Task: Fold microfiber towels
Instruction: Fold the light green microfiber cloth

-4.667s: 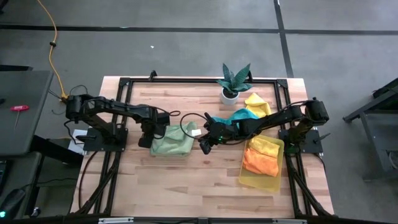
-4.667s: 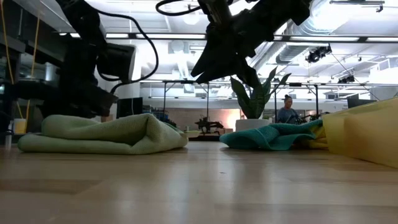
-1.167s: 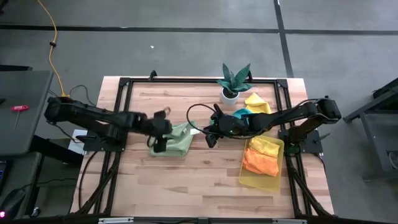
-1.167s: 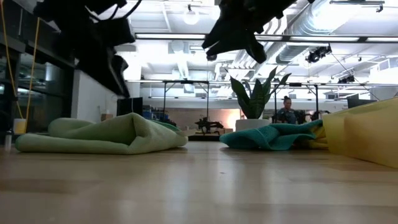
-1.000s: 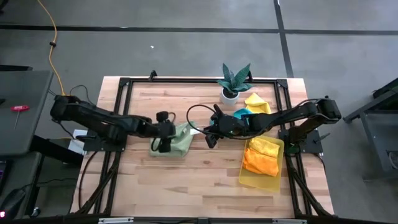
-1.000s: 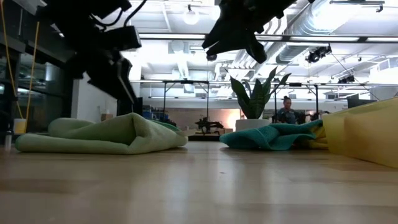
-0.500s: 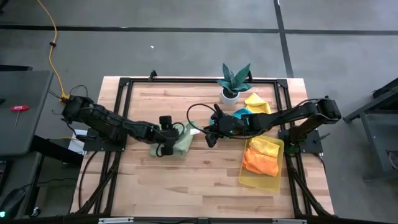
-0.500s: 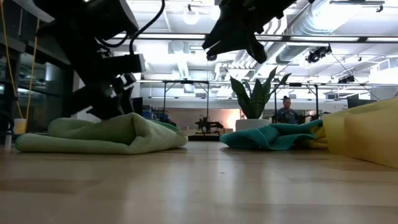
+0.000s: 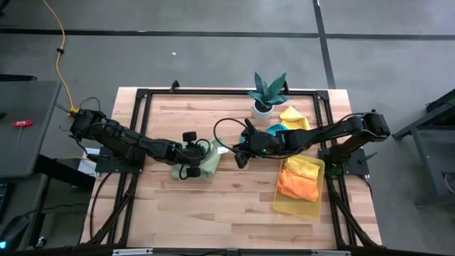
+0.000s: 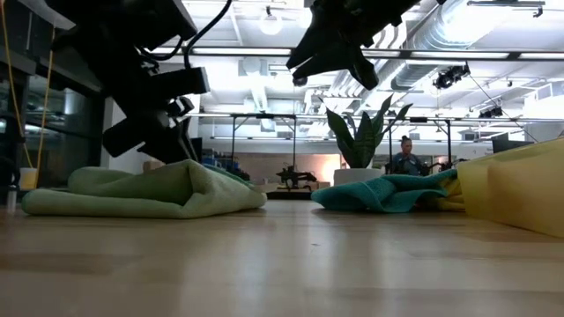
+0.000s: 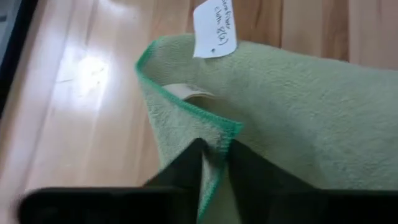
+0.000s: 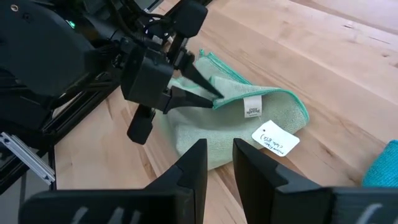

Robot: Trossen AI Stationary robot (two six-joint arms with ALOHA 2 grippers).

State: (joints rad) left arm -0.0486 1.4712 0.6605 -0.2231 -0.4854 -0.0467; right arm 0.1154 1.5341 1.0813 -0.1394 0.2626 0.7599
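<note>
A pale green microfiber towel (image 9: 207, 161) lies bunched on the table left of centre, and shows too in the low view (image 10: 150, 189). My left gripper (image 11: 214, 149) reaches it from the left and is closing on its green-stitched edge (image 12: 214, 99). My right gripper (image 9: 238, 159) hangs above the table just right of this towel, its fingers (image 12: 198, 160) a little apart with nothing between them. A teal towel (image 9: 274, 132) and a yellow one (image 9: 295, 117) lie crumpled at the back right. Orange and yellow towels (image 9: 298, 183) rest in the tray. My left gripper is closing on a hemmed corner of the pale green towel (image 11: 227, 129) between its two fingers. The fingers slant down at it from the table's left side. That corner stands a little raised, while the rest of the towel lies slack on the table.
A translucent yellow tray (image 9: 297, 207) sits at the right, a potted plant (image 9: 266, 94) at the back centre. A white paper tag (image 12: 275, 138) lies at the green towel's right end. A person (image 10: 407, 158) shows far behind. Bare wood lies toward the near edge.
My left gripper has risen a little and moved right onto the pale green towel, and is closing on its hemmed corner. The towel has kept its place. My right gripper has risen a little.
</note>
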